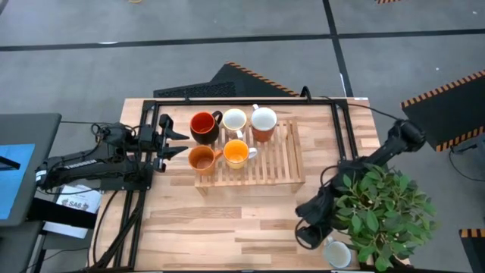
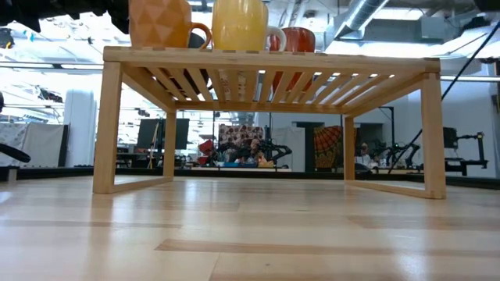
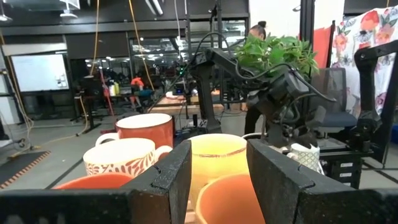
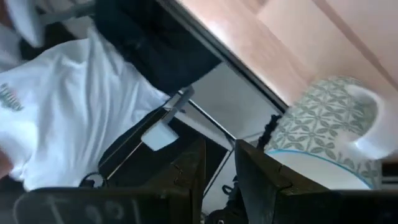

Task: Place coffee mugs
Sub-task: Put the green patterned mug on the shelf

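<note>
Here the wooden bench (image 1: 227,220) carries a slatted wooden rack (image 1: 280,163) on which five coffee mugs stand: a dark one with red inside (image 1: 203,125), two pale ones (image 1: 234,120) (image 1: 263,121) and two orange ones (image 1: 201,158) (image 1: 236,154). A leafy potted plant (image 1: 383,208) sits at the bench's right front corner, with a sixth, patterned pale mug (image 1: 336,253) beside it. The left gripper (image 1: 176,143) hovers just left of the rack with its jaws open, while the right gripper (image 1: 309,236) is by the patterned mug, jaws slightly apart and holding nothing
</note>
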